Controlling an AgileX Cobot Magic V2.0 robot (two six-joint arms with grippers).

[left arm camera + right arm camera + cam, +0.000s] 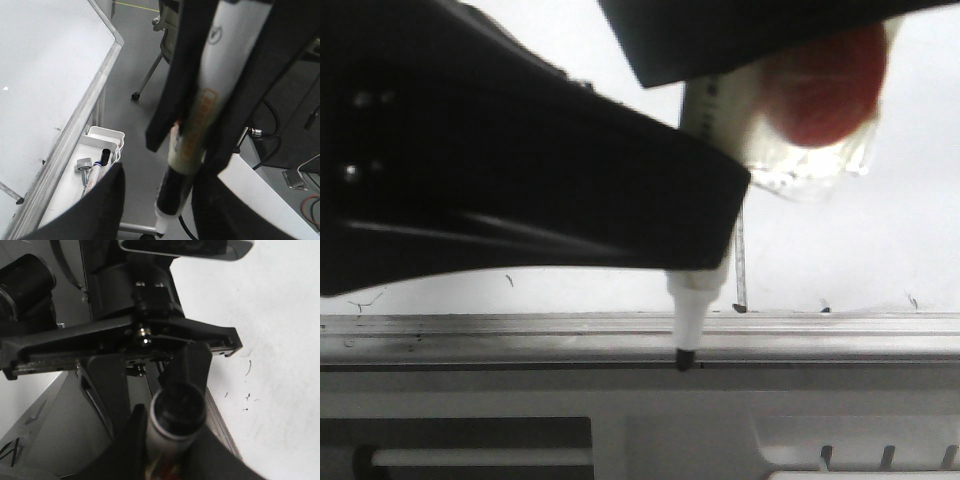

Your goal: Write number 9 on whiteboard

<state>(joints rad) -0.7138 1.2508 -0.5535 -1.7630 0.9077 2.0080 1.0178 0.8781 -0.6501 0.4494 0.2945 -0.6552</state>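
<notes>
At far left, my left gripper (186,155) is open around the marker (686,320), barrel held by my right gripper and the black tip pointing straight down. That tip sits over the grey rail (520,335) at the lower edge of the whiteboard (860,250), so it looks to be off the white writing surface.

Just right of the tip stands the number 9 (741,265), of which only the thin stem shows. It runs vertically and ends at the rail, while the loop is hidden behind the arms. The figure therefore lies up and slightly right of the nib, with its long axis parallel to the marker.

Farther right and above, my right gripper (170,450) has the marker's white barrel with a dark end between its fingers. Those jaws are biting on it. I judge the right arm to be the one placed for any further stroke.
</notes>
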